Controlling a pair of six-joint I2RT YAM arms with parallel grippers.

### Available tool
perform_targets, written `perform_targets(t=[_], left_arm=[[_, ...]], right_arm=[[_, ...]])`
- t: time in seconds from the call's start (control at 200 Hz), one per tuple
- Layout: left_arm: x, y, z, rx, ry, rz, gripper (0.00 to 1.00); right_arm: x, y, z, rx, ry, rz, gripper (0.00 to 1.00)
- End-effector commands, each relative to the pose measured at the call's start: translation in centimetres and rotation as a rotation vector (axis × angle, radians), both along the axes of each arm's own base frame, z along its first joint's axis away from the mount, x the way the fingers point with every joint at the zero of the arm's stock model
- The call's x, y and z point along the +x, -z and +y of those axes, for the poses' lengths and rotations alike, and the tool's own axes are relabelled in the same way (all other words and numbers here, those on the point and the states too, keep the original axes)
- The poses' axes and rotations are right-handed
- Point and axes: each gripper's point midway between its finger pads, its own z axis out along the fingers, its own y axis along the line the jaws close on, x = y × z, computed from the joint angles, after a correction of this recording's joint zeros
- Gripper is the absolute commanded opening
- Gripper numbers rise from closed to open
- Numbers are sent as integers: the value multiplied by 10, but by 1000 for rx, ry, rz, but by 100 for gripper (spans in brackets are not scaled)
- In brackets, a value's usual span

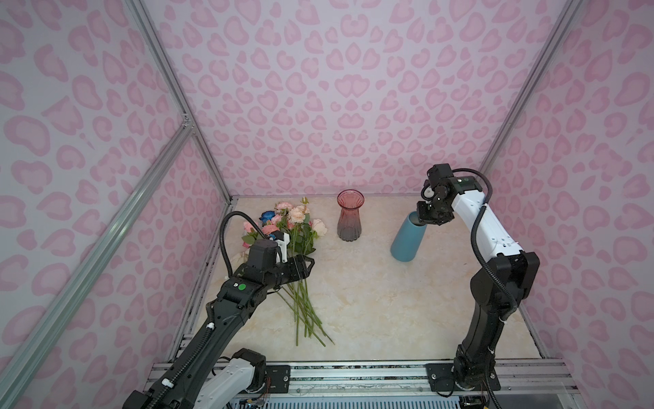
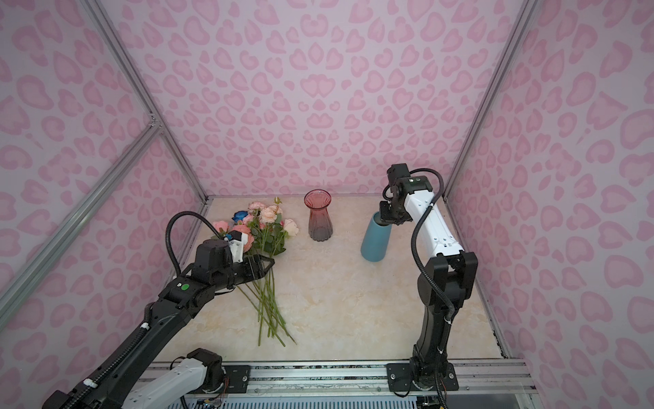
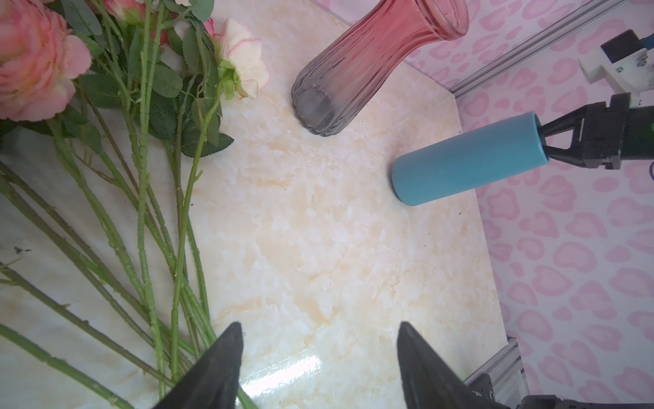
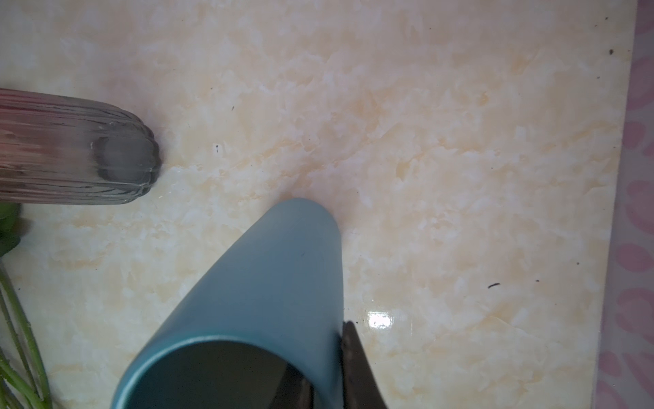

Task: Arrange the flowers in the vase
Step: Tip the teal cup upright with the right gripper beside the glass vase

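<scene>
A cream marble-patterned tabletop (image 1: 371, 301) spreads under everything. On its left side the long green-stemmed artificial flowers (image 1: 300, 233), pink, peach and one deep blue, lie flat in a loose bunch, none in a vase. Over on the right, the matte blue cylindrical vase (image 1: 407, 239) leans tilted, with the right gripper (image 3: 543, 136) pinched tight on its rim. Between them the ribbed pink-to-grey glass vase (image 1: 349, 219) stands upright. And the left gripper (image 3: 318, 329) hovers over the stems, jaws wide, holding nothing.

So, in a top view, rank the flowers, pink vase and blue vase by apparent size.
1. flowers, clearly the largest.
2. blue vase and pink vase: nearly alike, so left unranked.
</scene>
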Motion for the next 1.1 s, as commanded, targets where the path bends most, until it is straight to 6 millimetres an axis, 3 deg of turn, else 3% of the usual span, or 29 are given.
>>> perform_targets(t=[0.0,0.14,0.355,0.49,0.68,0.87,1.095], left_arm=[[1,-4,0,-3,5,-26,70],[0,-5,0,-1,7,-33,71],[0,-9,2,6,7,-50,71],[-1,-11,3,6,3,-58,71],[-4,-13,5,12,1,-69,71],[-5,-15,12,24,-34,-82,72],[-10,-12,14,28,-37,-73,72]], right_arm=[[-5,-2,9,39,-12,8,9],[-7,-11,12,22,-23,-17,7],[-16,-23,34,-41,-84,-39,4],[-29,-30,59,-84,-160,-30,3],[-59,-38,111,-152,-302,-27,2],[-86,-27,166,-214,-445,-2,1],[-95,-18,191,-264,-508,5,3]])
